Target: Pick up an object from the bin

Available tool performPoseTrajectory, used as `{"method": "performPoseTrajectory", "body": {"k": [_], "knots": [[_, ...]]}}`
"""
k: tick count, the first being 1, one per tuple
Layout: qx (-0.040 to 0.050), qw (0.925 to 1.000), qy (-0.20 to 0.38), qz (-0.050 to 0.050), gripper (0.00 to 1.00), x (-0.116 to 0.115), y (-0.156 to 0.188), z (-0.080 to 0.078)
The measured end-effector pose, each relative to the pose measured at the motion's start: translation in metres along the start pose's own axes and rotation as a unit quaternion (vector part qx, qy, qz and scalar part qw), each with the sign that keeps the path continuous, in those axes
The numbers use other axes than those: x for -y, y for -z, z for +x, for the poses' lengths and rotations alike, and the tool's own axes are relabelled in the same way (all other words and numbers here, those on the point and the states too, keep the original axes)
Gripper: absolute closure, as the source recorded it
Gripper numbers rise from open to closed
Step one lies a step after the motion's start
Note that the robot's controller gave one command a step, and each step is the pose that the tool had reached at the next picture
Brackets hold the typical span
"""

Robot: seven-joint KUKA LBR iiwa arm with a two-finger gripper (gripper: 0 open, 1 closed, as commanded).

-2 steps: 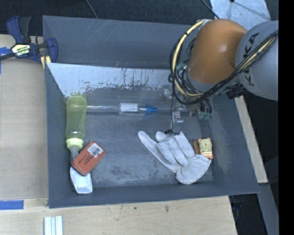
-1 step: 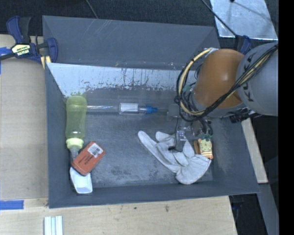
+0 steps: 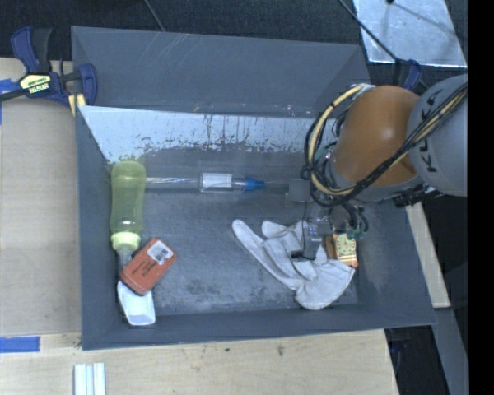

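Note:
My gripper (image 3: 314, 239) is low at the right side of the bin, right over the finger side of a crumpled white glove (image 3: 267, 255) that lies on the floor there. It looks to be touching the glove. A small orange-brown box (image 3: 346, 250) lies just to the right of the gripper, against the glove's edge. Part of the glove is hidden under the gripper.
A clear tube with a blue tip (image 3: 222, 183) lies along the back wall. At the left a pale green bottle (image 3: 127, 204) lies lengthwise, with an orange labelled box (image 3: 146, 265) and a white spatula (image 3: 137, 308) in front of it.

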State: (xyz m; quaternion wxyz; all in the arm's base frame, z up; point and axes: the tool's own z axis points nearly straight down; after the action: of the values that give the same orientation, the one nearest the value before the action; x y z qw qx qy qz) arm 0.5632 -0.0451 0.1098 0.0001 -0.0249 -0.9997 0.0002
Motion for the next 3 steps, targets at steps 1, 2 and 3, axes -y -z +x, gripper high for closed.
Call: {"method": "performPoseTrajectory", "body": {"k": [1, 2, 3], "knots": [[0.0017, 0.997, -0.077, 0.0, 0.0, -0.009, 0.0, 0.016], [0.0018, 0.9997, -0.025, 0.0, 0.0, 0.0, -0.037, -0.011], [0.0074, 0.9774, -0.211, -0.001, 1.0, -0.008, -0.036, 0.015]]}}
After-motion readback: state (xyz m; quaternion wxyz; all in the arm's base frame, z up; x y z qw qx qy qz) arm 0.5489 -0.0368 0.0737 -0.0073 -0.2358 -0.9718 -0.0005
